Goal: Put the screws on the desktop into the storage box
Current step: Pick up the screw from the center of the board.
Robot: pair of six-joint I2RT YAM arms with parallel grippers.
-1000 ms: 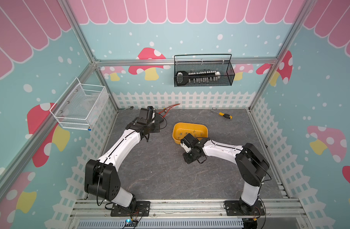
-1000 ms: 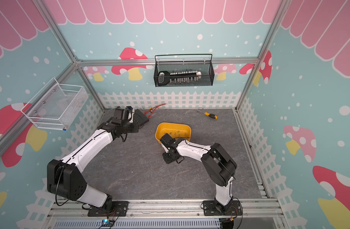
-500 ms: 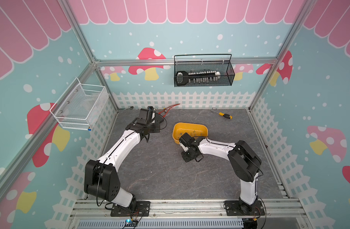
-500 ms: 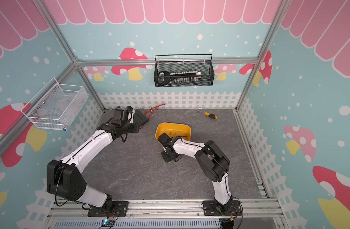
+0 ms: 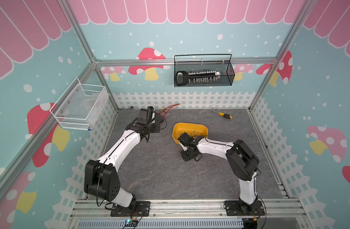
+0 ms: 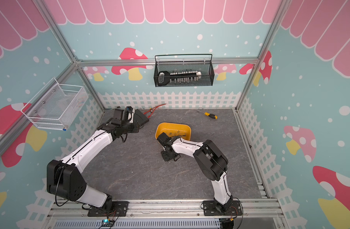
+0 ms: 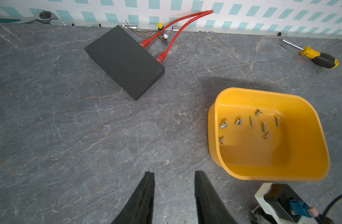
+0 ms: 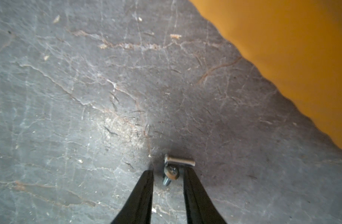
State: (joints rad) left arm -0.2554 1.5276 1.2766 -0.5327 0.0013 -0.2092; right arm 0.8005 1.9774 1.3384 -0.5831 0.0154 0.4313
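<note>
Right tool: jaws narrowly parted, tips low over the counter, straddling one screw with a gap on either side; nothing gripped. Second screw lies crosswise just beyond the tips. Left tool: jaws parted, empty, above bare counter. Storage box: stands beside the right tool, about ten screws scattered on its floor. Screwdriver: near the back edge, well apart

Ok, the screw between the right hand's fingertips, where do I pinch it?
Across its head, from straight above: the screw lies on the desktop with its head tilted up, centred between the right hand's open fingers. A second screw lies crosswise right beside its head, so close gently.
</note>
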